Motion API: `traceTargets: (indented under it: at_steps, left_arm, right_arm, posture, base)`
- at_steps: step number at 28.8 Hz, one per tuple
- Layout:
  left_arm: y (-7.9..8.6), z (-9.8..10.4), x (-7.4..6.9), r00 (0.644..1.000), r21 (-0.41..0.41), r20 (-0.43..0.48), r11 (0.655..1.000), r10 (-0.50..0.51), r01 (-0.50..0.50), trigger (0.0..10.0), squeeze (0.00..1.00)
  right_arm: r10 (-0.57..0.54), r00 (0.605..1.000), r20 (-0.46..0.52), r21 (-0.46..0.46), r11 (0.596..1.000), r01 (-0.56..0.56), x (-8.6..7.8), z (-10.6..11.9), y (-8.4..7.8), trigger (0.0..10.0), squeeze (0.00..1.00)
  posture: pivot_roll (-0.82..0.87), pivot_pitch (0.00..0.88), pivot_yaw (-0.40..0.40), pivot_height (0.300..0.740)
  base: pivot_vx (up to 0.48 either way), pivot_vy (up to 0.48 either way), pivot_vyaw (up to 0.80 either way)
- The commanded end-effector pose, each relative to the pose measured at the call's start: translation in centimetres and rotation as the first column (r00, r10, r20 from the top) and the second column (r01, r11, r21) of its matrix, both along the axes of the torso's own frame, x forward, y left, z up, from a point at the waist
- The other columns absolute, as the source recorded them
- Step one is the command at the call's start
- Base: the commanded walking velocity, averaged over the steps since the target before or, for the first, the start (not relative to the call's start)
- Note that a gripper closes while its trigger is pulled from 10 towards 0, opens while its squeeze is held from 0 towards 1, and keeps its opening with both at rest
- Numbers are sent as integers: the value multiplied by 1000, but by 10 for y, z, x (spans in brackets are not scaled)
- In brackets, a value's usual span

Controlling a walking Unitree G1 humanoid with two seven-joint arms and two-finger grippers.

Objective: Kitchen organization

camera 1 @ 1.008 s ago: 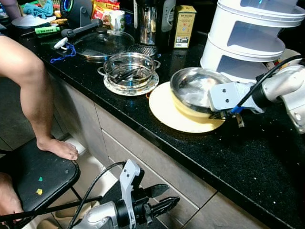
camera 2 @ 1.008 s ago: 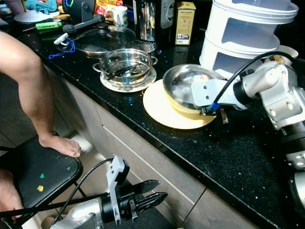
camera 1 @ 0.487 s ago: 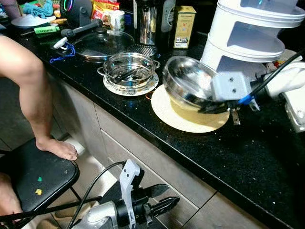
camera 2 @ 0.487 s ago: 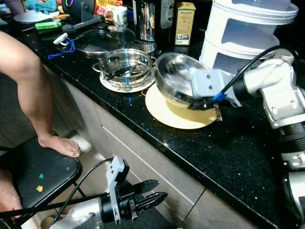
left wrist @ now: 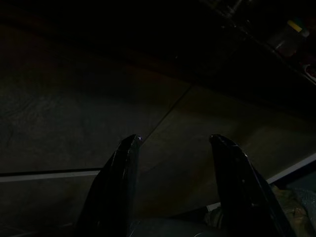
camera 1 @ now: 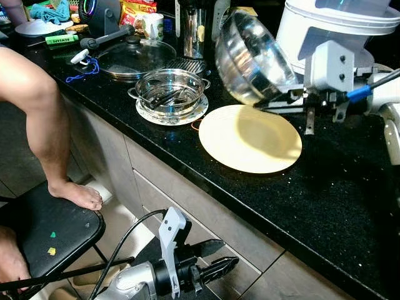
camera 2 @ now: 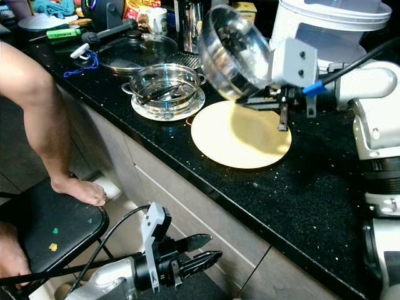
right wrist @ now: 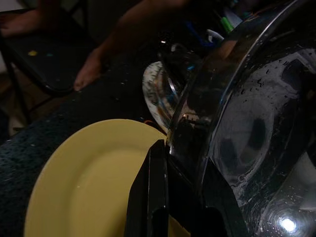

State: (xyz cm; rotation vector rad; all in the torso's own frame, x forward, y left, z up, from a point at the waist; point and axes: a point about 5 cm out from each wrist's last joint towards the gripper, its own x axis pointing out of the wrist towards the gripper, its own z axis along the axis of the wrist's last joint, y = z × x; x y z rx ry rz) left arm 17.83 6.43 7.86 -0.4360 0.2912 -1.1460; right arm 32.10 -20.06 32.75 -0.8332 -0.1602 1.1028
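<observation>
My right gripper (camera 1: 275, 104) is shut on the rim of a shiny steel bowl (camera 1: 252, 55) and holds it tilted in the air, its opening facing up and to the right. The bowl hangs over the far edge of a yellow plate (camera 1: 250, 139), which lies bare on the black counter (camera 1: 325, 200). In the right wrist view one black finger (right wrist: 155, 192) presses the bowl's (right wrist: 247, 123) rim above the plate (right wrist: 84, 182). My left gripper (camera 1: 215, 267) hangs open low in front of the cabinet drawers; its wrist view shows its spread fingers (left wrist: 121, 168) in front of the dark drawer fronts.
A glass pot with utensils (camera 1: 170, 91) sits on a white plate left of the yellow one. Behind it lie a glass-lidded pan (camera 1: 134, 56) and bottles. A white tiered container (camera 1: 331, 44) stands at the back right. A person's leg (camera 1: 37, 106) rests on a black chair (camera 1: 50, 228) at the left.
My right gripper has lifted the steel bowl off the yellow plate, raising and tipping it toward the back of the counter. The left arm has stayed put.
</observation>
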Motion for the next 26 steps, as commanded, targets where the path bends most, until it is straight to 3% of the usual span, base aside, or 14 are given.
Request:
traceTargets:
  at_steps: [1, 6, 15, 24, 26]
  left_arm:
    - [-1, 1, -2, 1000, 6, -1, 1000, -22, 22, 10000, 0]
    - [-1, 3, -3, 999, 1, -7, 999, -35, 35, 10000, 0]
    - [-1, 3, -2, 999, 0, -10, 999, -37, 37, 10000, 0]
    - [-2, 3, -2, 999, -2, -13, 999, -36, 36, 10000, 0]
    - [-2, 3, -2, 999, -3, -17, 999, -41, 41, 10000, 0]
  right_arm:
    - [-36, 999, 15, 66, 997, 35, 0, 3, -6, 10000, 0]
    - [-123, 992, 6, 123, 985, 122, 4, 1, -14, 10000, 0]
    - [-159, 987, -1, 155, 975, 157, 8, -2, -15, 10000, 0]
    - [-226, 974, -8, 130, 966, 225, 11, -6, -20, 10000, 0]
    - [-281, 960, -8, 79, 957, 280, 13, -9, -26, 10000, 0]
  posture:
    - [4, 0, -12, 740]
    - [-1, 0, -8, 740]
    - [6, 0, -9, 740]
    - [3, 0, -8, 740]
    - [0, 0, -8, 740]
  base:
    - [0, 0, 0]
    - [0, 0, -744]
    - [0, 0, -746]
    - [0, 0, -747]
    - [0, 0, -747]
